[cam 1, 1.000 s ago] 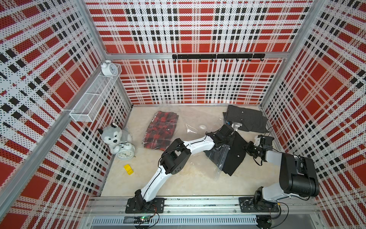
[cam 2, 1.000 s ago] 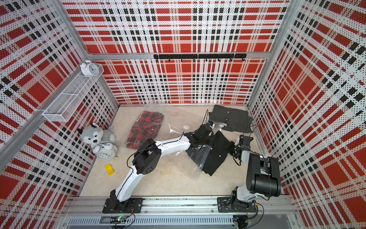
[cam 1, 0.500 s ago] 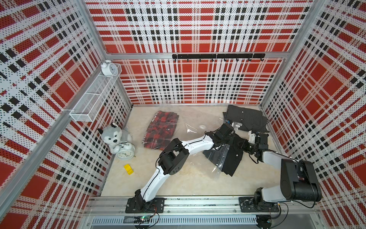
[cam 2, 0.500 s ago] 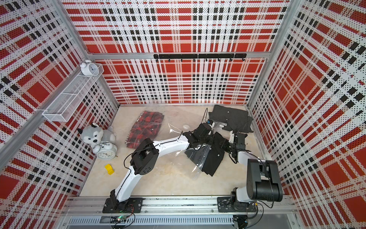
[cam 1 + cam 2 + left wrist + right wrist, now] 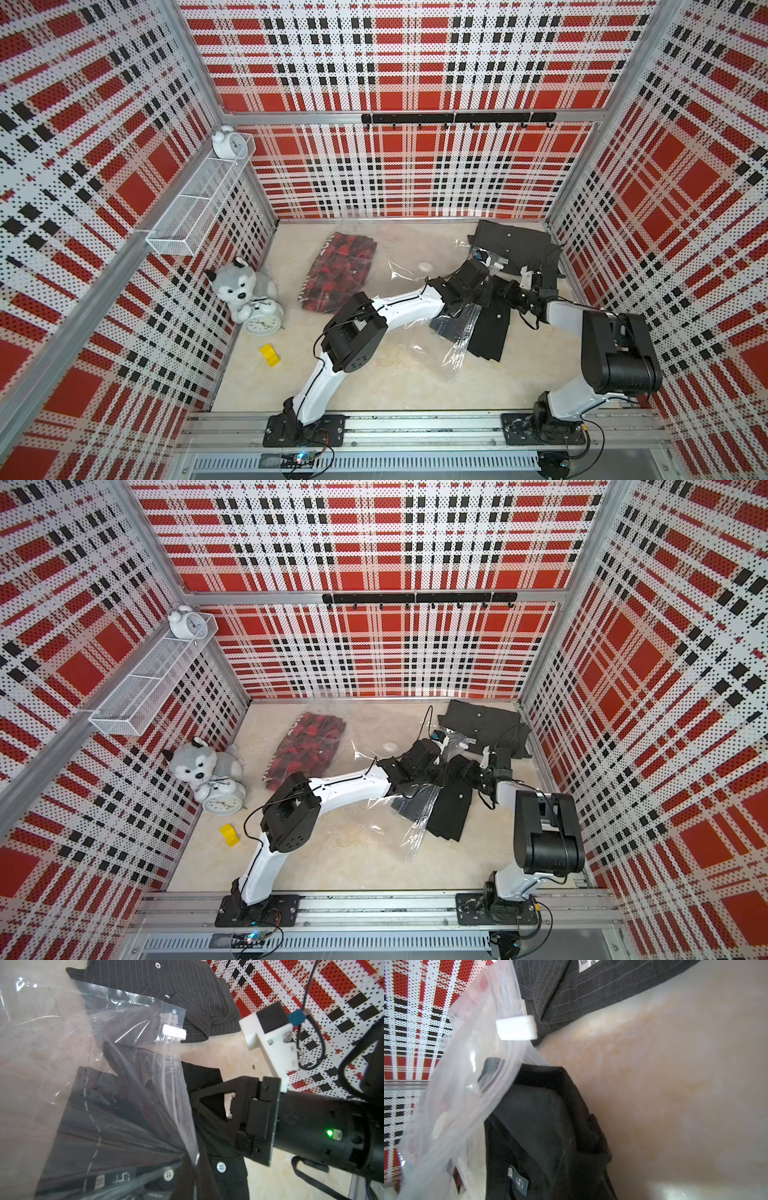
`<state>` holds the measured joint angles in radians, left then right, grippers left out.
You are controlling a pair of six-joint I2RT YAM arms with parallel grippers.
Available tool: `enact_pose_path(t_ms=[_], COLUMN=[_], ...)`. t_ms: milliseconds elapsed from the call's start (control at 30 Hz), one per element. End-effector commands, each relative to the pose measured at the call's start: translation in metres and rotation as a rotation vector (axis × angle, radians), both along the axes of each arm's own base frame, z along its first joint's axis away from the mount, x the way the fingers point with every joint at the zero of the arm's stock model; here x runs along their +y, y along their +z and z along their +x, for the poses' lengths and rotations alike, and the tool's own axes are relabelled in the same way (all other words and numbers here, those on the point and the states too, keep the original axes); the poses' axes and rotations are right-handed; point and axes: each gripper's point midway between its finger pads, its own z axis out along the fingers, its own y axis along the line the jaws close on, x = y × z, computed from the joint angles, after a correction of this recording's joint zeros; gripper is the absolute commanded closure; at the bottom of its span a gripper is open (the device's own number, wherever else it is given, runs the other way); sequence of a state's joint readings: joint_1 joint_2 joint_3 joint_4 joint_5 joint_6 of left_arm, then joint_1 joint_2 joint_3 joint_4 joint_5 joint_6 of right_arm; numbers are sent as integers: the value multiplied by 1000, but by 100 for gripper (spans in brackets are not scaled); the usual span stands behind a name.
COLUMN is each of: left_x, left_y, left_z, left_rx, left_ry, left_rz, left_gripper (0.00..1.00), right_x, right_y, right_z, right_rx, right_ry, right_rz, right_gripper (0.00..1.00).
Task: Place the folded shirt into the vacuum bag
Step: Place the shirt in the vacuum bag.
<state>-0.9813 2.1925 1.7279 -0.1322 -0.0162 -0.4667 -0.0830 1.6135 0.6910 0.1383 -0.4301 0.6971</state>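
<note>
left gripper (image 5: 485, 291): centre right in both top views, black against black cloth; its fingertips are lost under crinkled plastic.
right gripper (image 5: 197, 1096): one finger shows in the left wrist view; its partner sits behind it, unseen.
black shirt (image 5: 550, 1126): cut off by the right wrist frame's edge; the part inside the vacuum bag (image 5: 128, 1014) is smeared by glare.
pinstriped shirt (image 5: 571, 991): cropped in both wrist views; its white label (image 5: 588, 964) is cropped too, print unreadable.
pale disc (image 5: 439, 1126): behind plastic, too blurred to identify.

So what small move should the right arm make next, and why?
Probably the right tool should push the black shirt a little deeper: the left tool holds the edge of the bag lifted, yet much of the shirt lies outside.
</note>
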Motion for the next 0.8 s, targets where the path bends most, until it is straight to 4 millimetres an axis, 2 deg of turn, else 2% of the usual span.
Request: enact_pose_path(t_ms=[0, 100, 167, 233, 367, 433, 467, 600, 767], left_x=[-15, -17, -18, -18, -17, -17, -17, -16, -13], left_y=[11, 3, -3, -7, -12, -13, -12, -6, -1], left_z=[-7, 2, 5, 9, 14, 17, 19, 26, 34], left_rx=[-23, -19, -9, -7, -1, 2, 3, -3, -9], left_ry=[-29, -23, -22, -17, -9, -6, -5, 6, 21], left_rz=[-38, -34, -33, -32, -39, -46, -51, -69, -82], left_gripper=[100, 100, 100, 100, 100, 100, 100, 100, 100], right_x=[23, 29, 23, 14, -7, -15, -17, -20, -7], right_y=[20, 14, 2, -8, -14, -12, -11, -12, -21], right_z=[14, 5, -6, -18, -43, -55, -61, -83, -114], right_rx=[-87, -78, -30, 13, 50, 61, 68, 120, 172], right_ry=[48, 55, 29, 4, -45, -62, -67, -81, -54], right_rz=[140, 176, 144, 102, 23, -17, -31, -50, 1], right_gripper=[100, 98, 84, 61, 18, 3, 0, 0, 0])
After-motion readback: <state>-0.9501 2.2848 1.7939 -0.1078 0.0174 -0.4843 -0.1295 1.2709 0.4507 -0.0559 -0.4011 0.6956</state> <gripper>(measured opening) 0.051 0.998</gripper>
